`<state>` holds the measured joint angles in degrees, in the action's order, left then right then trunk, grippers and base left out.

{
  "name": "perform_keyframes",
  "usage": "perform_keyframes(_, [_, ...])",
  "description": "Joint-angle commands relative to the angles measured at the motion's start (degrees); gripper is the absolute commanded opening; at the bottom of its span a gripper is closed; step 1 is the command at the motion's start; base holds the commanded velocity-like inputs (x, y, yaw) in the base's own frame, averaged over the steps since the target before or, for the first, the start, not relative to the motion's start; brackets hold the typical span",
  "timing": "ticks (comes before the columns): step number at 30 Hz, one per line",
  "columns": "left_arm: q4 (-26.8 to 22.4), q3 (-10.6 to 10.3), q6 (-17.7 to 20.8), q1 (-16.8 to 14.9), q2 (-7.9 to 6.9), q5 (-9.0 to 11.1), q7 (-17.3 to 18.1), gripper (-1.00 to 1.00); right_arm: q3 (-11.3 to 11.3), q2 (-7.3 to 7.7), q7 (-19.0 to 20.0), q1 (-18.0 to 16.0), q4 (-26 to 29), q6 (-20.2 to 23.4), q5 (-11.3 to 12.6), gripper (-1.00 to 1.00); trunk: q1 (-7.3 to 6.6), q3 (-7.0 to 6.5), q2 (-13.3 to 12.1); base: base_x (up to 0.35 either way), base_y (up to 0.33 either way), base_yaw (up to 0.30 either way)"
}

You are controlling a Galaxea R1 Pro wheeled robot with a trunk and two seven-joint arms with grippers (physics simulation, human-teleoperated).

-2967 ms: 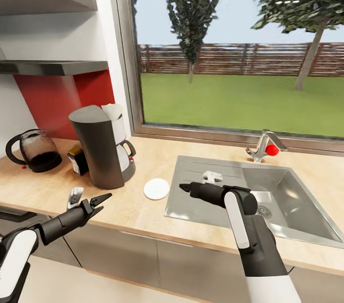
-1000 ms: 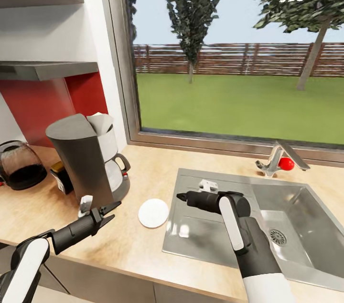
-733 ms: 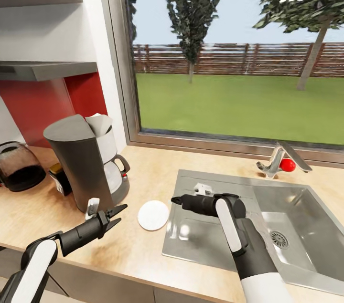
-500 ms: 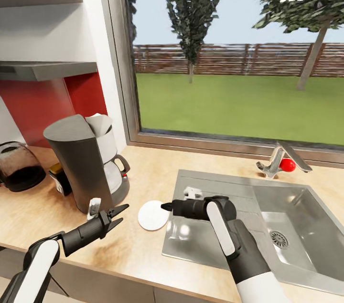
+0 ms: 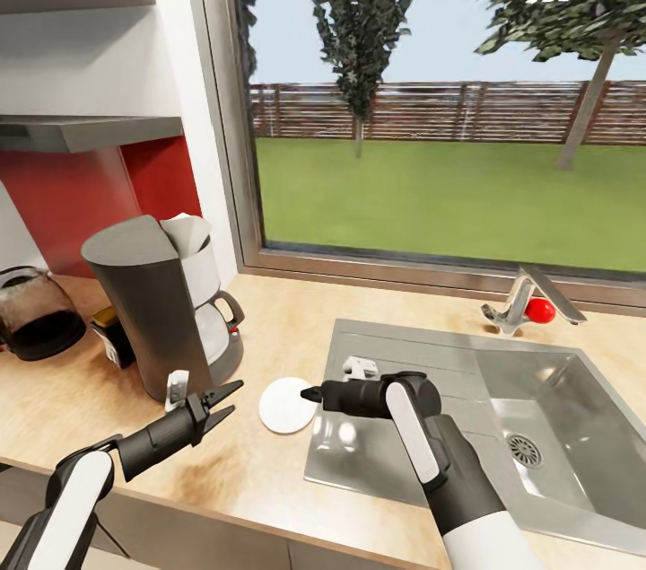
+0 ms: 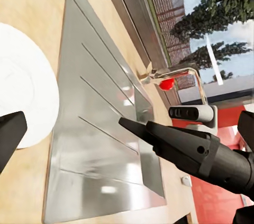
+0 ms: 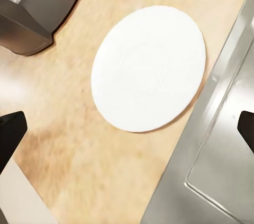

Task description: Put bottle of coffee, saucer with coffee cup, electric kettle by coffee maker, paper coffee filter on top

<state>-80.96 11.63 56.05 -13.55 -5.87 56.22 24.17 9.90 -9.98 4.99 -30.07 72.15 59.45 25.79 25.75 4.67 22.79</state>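
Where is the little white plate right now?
In the head view, the saucer lies flat on the wooden countertop, between the coffee maker on its left and the steel sink on its right.

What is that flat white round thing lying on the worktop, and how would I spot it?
Find the steel sink set in the light-wood countertop. Just off its left edge, before the tall dark coffee maker, lies the saucer. It is the one flat, plain white disc there, low and empty, unlike the upright appliances.
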Motion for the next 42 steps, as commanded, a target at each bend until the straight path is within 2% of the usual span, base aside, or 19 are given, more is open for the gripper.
perform_keyframes(1, [0.0, 0.1, 0.3, -0.1, 0.08, -0.2, 0.4, 1.0, -0.1, -0.02, 0.5, 0.0, 0.0, 0.2, -0.6, 1.0, 0.04, 0.13, 0.1, 0.0, 0.0, 0.0])
perform_keyframes(10, [0.0, 0.1, 0.3, -0.1, 0.84, -0.2, 0.8, 1.0, -0.1, -0.02, 0.5, 0.0, 0.0, 0.2, -0.6, 1.0, 0.04, 0.13, 0.1, 0.0, 0.0, 0.0])
perform_keyframes(16, [0.2, 0.1, 0.2, -0.1, 0.89, -0.3, 5.6, 1.0, -0.1, -0.02, 0.5, 0.0, 0.0, 0.2, -0.6, 1.0, 0.04, 0.13, 0.1, 0.0, 0.0, 0.0])
perform_keyframes(20, [2.0, 0.0, 0.2, -0.1, 0.84, -0.2, 7.1, 1.0, -0.1, -0.02, 0.5, 0.0, 0.0, 0.2, -0.6, 1.0, 0.04, 0.13, 0.1, 0.0, 0.0, 0.0])
perform_keyframes(26, [5.6, -0.1, 0.1, -0.1, 0.78, -0.1, 7.6, 1.0, -0.1, -0.02, 0.5, 0.0, 0.1, 0.2, -0.6, 1.0, 0.04, 0.13, 0.1, 0.0, 0.0, 0.0])
perform_keyframes(42, [6.3, -0.3, -0.1, -0.1, 0.86, -0.3, 7.6, 1.0, -0.1, -0.02, 0.5, 0.0, 0.3, 0.2, -0.4, 1.0, 0.04, 0.13, 0.1, 0.017, 0.0, -0.001])
